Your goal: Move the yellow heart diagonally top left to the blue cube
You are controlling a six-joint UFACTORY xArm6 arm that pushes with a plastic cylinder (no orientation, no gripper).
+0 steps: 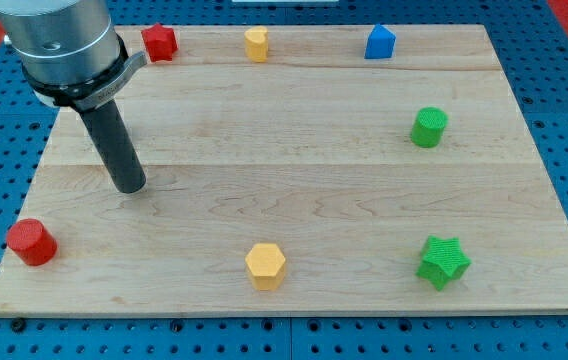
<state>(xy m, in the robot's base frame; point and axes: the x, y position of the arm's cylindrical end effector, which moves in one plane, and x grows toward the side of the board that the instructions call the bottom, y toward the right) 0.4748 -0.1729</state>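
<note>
A small yellow block point(256, 44), its shape hard to make out, stands near the board's top edge, left of centre. A blue block point(380, 42) with a pointed top stands at the same edge, well to the view's right of it. A yellow hexagon point(265, 266) sits near the bottom edge at centre. My tip point(129, 186) rests on the board at the view's left, far below and left of the top yellow block, and touches no block.
A red block point(161, 42) stands at the top left, close to the arm's housing. A red cylinder point(31, 242) sits at the bottom left corner. A green cylinder point(429, 127) stands at the right and a green star point(443, 262) at the bottom right. The wooden board point(314, 180) lies on a blue pegboard.
</note>
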